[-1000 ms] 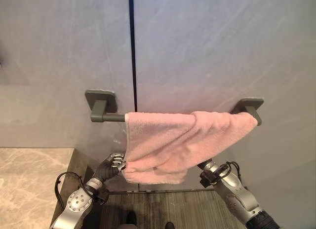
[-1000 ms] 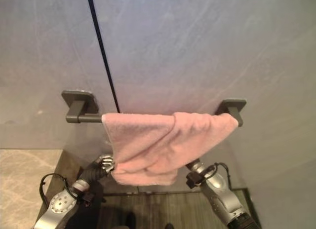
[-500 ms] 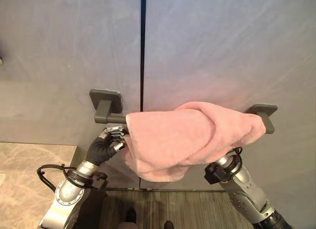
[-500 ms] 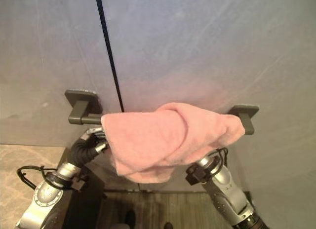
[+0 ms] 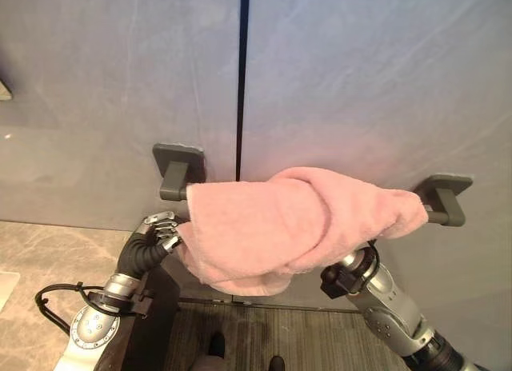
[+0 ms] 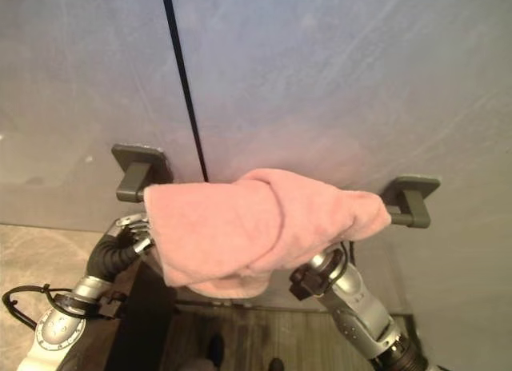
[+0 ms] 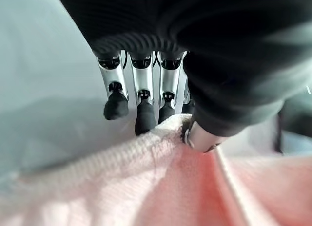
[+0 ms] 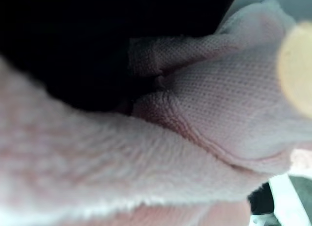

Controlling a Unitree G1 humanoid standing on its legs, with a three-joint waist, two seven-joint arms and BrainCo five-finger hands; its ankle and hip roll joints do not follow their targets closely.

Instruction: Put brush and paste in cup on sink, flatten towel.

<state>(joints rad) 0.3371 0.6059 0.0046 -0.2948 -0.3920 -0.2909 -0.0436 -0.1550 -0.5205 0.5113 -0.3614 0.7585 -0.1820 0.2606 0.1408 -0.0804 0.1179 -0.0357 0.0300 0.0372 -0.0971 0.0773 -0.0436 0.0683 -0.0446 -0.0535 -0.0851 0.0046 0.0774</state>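
You are working a soft pink terry towel (image 5: 288, 227) bunching limp over the dark grey wall bar (image 5: 180, 192); your left hand (image 7: 146, 102) is pinching its hemmed left edge, while your right hand's grip is hidden under cloth (cannot tell). Grasp hems, not folds.

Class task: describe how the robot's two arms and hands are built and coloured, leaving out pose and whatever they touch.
Both arms are silver-grey metal with rounded, riveted joint housings. A dark ribbed cover sleeves the wrist and back of the left hand, whose silver fingers end in dark tips. The right arm has a black clamp-like collar near the wrist; its hand is hidden behind the pink terry towel.
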